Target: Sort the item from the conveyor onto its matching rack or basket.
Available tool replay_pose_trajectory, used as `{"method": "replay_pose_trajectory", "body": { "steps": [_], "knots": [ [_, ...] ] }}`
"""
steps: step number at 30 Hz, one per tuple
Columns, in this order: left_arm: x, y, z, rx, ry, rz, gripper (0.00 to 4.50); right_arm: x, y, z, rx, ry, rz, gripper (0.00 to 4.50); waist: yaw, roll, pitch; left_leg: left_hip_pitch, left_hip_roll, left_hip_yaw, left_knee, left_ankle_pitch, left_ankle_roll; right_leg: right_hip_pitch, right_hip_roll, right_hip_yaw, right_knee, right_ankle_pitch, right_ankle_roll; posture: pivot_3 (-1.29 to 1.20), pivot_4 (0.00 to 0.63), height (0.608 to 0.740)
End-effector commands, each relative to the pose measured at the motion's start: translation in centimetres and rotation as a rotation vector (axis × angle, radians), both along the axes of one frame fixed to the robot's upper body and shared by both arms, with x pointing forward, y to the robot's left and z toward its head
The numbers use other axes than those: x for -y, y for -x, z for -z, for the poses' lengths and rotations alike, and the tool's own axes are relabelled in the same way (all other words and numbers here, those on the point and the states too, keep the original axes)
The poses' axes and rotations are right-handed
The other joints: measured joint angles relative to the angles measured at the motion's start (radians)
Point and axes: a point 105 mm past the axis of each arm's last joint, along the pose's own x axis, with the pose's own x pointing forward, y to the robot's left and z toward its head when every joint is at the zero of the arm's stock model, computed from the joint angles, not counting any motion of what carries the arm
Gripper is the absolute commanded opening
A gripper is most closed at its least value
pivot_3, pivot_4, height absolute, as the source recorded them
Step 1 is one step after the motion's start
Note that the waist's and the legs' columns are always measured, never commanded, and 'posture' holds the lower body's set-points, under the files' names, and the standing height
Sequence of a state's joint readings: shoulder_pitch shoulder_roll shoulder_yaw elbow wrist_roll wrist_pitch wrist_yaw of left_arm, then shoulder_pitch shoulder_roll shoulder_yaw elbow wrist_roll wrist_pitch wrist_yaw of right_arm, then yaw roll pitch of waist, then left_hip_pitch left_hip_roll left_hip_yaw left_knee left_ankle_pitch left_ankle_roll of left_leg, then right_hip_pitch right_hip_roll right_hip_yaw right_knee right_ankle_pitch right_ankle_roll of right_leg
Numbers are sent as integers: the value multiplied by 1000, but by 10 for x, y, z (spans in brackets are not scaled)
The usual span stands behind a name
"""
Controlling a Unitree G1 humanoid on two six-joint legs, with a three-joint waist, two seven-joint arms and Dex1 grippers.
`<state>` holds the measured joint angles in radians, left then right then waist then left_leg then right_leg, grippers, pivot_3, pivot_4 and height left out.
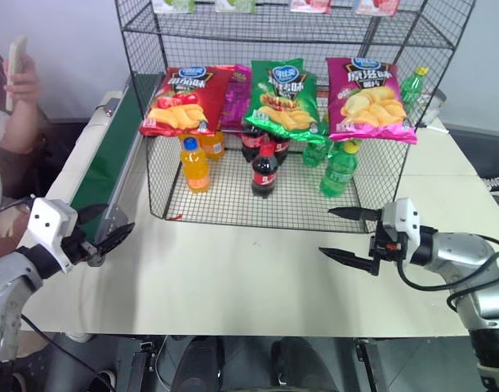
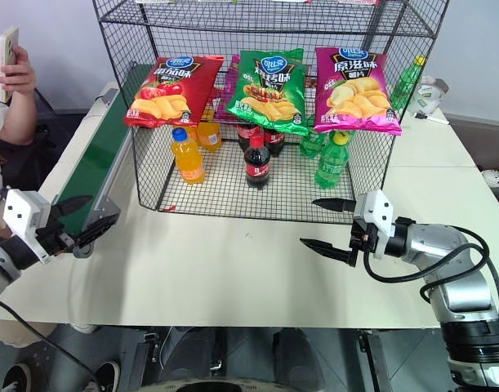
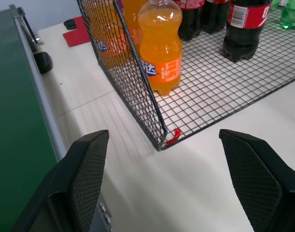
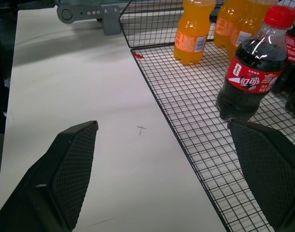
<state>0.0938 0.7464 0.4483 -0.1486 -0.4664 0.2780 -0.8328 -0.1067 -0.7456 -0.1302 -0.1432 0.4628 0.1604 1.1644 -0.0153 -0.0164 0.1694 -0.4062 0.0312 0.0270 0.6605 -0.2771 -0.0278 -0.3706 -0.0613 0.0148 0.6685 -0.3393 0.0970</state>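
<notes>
Nearest the head camera, the two grippers hang over the front of the pale table [image 1: 233, 286]. The left gripper [image 1: 102, 233] sits at about eight o'clock in the head view, over the near end of the conveyor [image 1: 110, 159], its two black fingers spread apart with nothing between them. The right gripper [image 1: 347, 235] sits at about four o'clock, above bare tabletop just in front of the rack [image 1: 274, 33], its fingers likewise spread wide and empty. The green chip bag [image 1: 283, 96] lies on the rack's middle shelf, at roughly twelve o'clock from the centre of the view, tilted forward with its lower edge overhanging the shelf front. It rests between a red chip bag [image 1: 184, 100] on its left and a magenta chip bag [image 1: 367, 100] on its right, with another magenta bag partly tucked behind it. From the right gripper the green bag is up toward eleven o'clock and well apart; from the left gripper it is toward two o'clock, farther off still. Below the bags, on the rack's bottom tier, stand orange soda bottles [image 1: 196, 165], cola bottles [image 1: 265, 170] and green bottles [image 1: 339, 170]. A person's hand [image 1: 20, 82] holding a phone shows at ten o'clock beside the conveyor.
</notes>
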Motion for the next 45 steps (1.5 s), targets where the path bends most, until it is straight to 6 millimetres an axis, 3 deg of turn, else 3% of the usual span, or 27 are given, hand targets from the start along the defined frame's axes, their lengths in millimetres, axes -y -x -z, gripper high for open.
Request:
{"method": "replay_pose_trajectory", "body": {
  "steps": [1, 35, 45],
  "knots": [
    [-1, -4, -11, 67, -38, -19, 3903, 0, -2, -6, 39, 8, -4, 4481, 0, 0, 0, 0, 0, 0, 0, 0, 0, 0, 0, 0, 0, 0, 0, 0, 150, 739],
    [6, -12, -7, 60, 9, 10, 3903, -1, -6, 0, 55, 33, 2, 4481, 0, 0, 0, 0, 0, 0, 2, 0, 0, 0, 1, 0, 3, 0, 0, 0, 150, 739],
    [7, -6, -4, 28, 31, 61, 3903, -3, -8, 0, 58, 30, -1, 4481, 0, 0, 0, 0, 0, 0, 2, 0, 0, 0, 1, 0, 3, 0, 0, 0, 150, 739]
  ]
}}
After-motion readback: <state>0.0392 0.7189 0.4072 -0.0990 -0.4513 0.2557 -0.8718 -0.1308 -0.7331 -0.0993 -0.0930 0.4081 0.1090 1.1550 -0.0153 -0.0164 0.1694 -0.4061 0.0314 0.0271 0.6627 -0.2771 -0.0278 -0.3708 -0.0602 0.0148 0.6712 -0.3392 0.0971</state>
